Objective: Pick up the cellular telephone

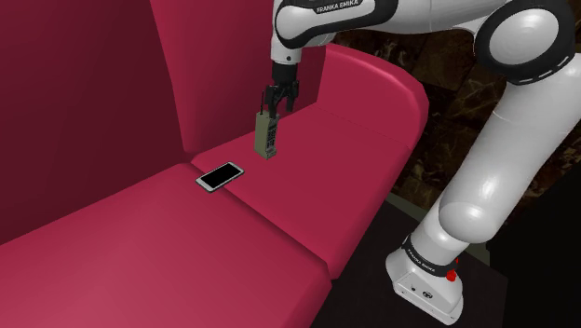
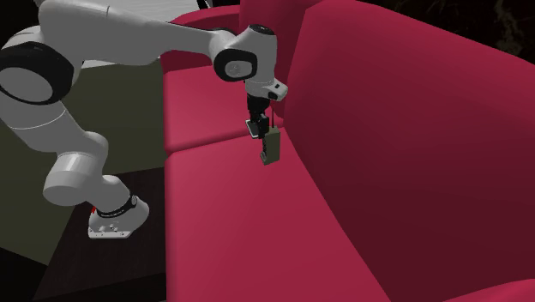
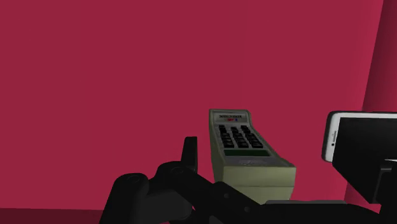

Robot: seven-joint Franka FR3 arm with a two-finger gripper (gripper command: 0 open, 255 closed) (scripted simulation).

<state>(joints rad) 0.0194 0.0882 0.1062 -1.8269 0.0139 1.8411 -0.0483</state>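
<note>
An olive-green cellular telephone [image 1: 267,138] with a dark keypad stands upright on the red sofa seat [image 1: 140,252]. My gripper [image 1: 278,107] is open at its top end. From the second exterior view the telephone [image 2: 271,146] stands below the gripper [image 2: 260,127], close to the sofa's backrest. In the wrist view the telephone [image 3: 245,149] lies between the black fingers [image 3: 189,156], keypad facing the camera.
A flat smartphone [image 1: 220,175] with a black screen and white rim lies on the seat cushion, below and to the shoulder view's left of the telephone; the wrist view has this smartphone [image 3: 356,137] beside it. The sofa's armrest [image 1: 391,102] curves behind the gripper. The arm's base [image 1: 428,280] stands on dark floor.
</note>
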